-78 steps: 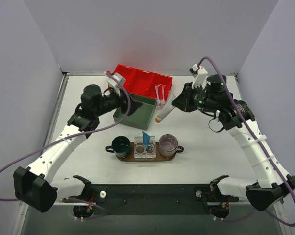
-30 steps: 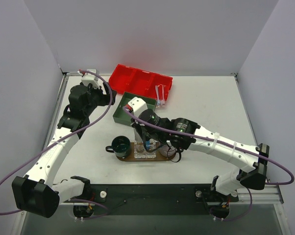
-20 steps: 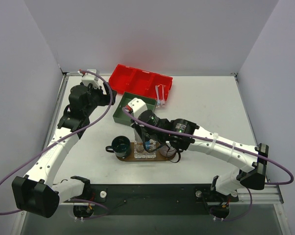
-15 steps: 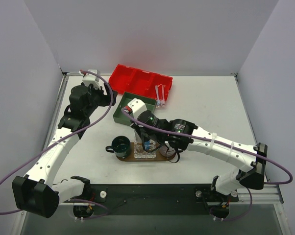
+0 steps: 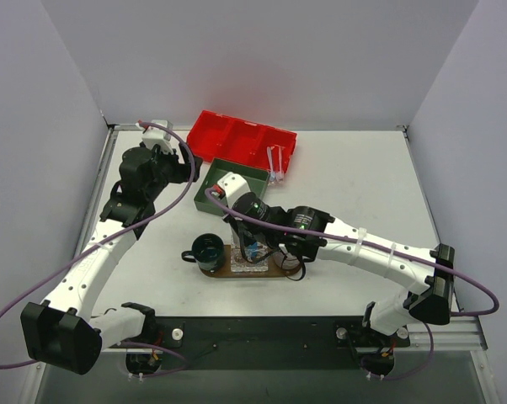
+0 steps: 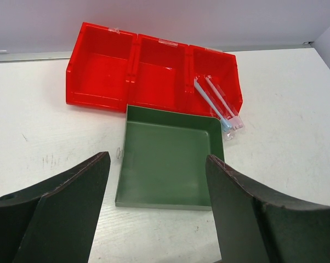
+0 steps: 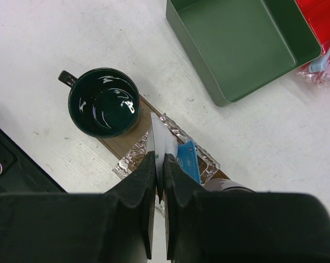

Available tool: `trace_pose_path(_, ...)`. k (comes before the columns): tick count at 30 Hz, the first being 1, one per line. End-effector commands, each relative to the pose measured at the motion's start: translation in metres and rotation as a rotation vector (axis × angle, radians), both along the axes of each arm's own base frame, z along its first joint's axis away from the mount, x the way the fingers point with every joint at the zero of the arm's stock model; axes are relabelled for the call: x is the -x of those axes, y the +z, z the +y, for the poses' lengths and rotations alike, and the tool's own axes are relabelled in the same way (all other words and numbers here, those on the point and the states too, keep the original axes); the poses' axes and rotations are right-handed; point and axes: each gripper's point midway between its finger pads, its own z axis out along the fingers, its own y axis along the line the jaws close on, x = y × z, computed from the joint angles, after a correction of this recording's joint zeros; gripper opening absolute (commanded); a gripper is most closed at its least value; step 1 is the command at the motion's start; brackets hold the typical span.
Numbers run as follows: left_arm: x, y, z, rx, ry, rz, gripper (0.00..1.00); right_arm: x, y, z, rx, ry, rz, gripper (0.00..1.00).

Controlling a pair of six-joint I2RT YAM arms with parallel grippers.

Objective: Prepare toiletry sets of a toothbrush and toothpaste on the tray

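Two toothbrushes (image 6: 215, 105) lie side by side in the end compartment of the red divided bin (image 6: 102, 60), long axes parallel and slanting toward the near corner, tips poking out past its front wall beside the green box (image 6: 165, 164). The left gripper (image 6: 157, 164) hovers over that box with its fingers spread wide, holding nothing.

The right gripper (image 7: 159, 159) hangs above the tray (image 7: 118, 145), fingers pressed together on the white tube (image 7: 158, 137). The tube's long axis runs in line with the fingers, free end pointing down at the clear holder (image 7: 132, 159) in the tray's middle; whether it touches cannot be told. Just beside it the blue tube (image 7: 188, 159) stands in that holder. A dark green mug (image 7: 103, 108) sits on one end of the tray, whose long axis runs left to right across the table (image 5: 354, 177) in the top view.
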Motion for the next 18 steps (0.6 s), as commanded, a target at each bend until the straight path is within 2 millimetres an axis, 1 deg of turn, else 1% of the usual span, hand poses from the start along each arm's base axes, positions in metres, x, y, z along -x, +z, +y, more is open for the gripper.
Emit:
trace_pose_path(1,-0.002,0.015,-0.005,0.008,-0.02,-0.054,0.8,-0.008,0.002,0.003,-0.021,-0.03,-0.027,0.0)
trace_pose_path(18,-0.002,0.012,-0.008,0.01,-0.03,-0.045,0.8,-0.011,-0.01,0.001,-0.021,-0.046,-0.008,0.0)
